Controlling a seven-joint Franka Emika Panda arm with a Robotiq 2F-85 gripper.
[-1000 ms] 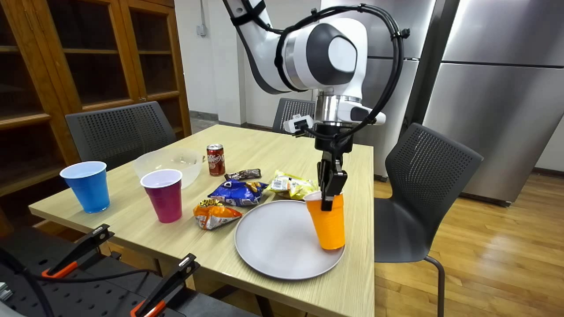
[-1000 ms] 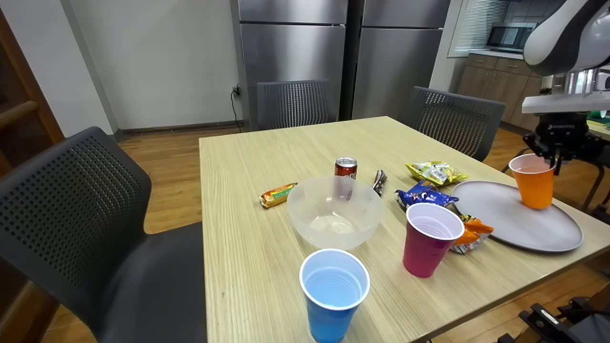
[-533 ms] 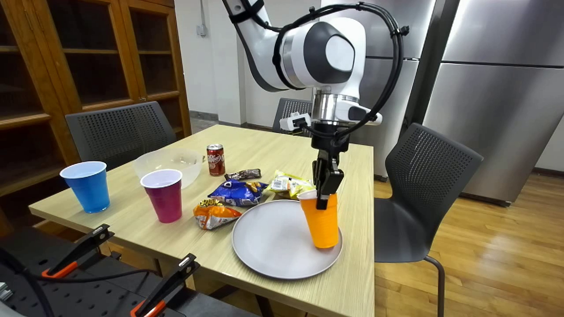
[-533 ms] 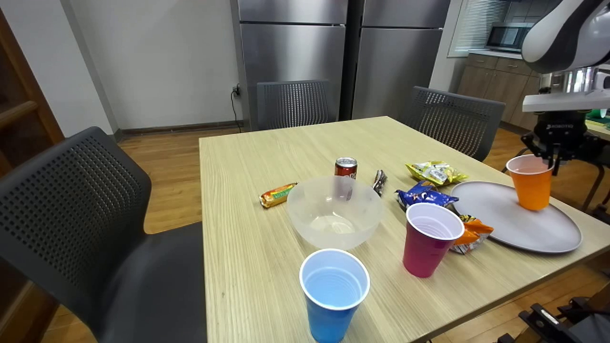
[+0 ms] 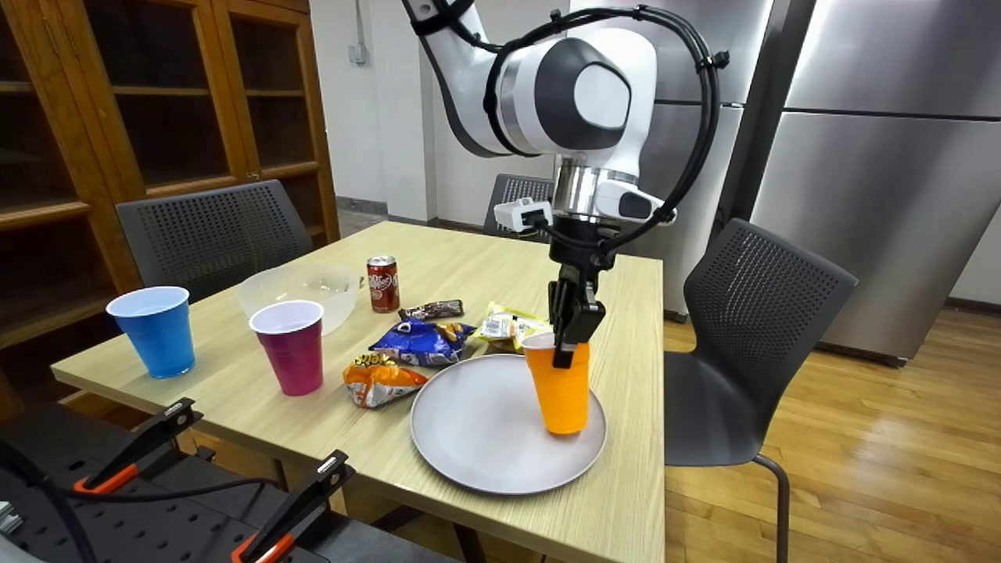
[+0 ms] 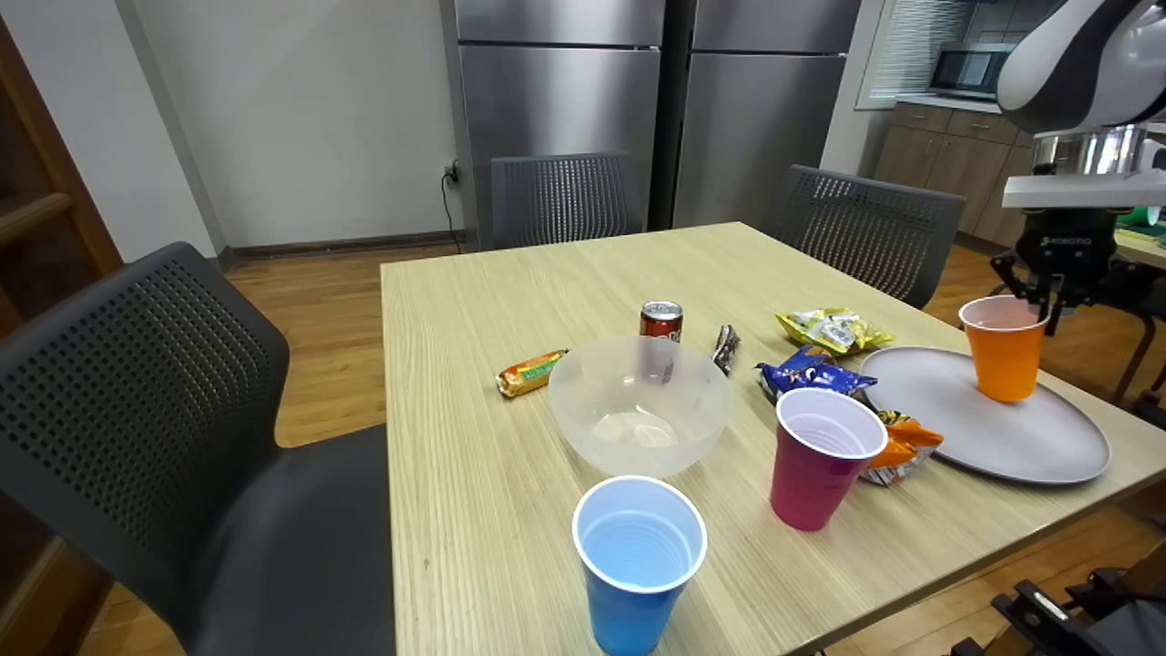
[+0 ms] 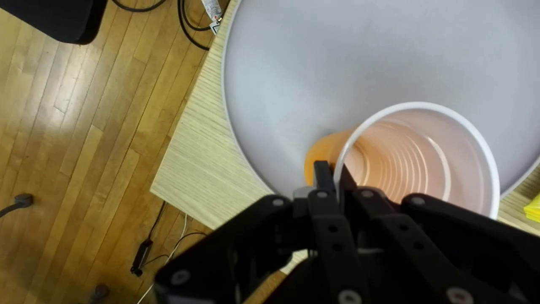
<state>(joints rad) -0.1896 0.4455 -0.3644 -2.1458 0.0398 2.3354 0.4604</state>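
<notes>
Pale table (image 5: 477,254), end effector (image 7: 336,175) pinching orange cup (image 5: 561,395) — shifted inward, over plate (image 5: 477,438)

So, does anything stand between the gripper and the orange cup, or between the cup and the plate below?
Nothing visible does. The gripper pinches the orange cup directly, and only the plate shows beneath; whether they touch, I can't tell.

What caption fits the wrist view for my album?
Looking down into an orange cup pinched by the gripper, with a gray plate below.
</notes>
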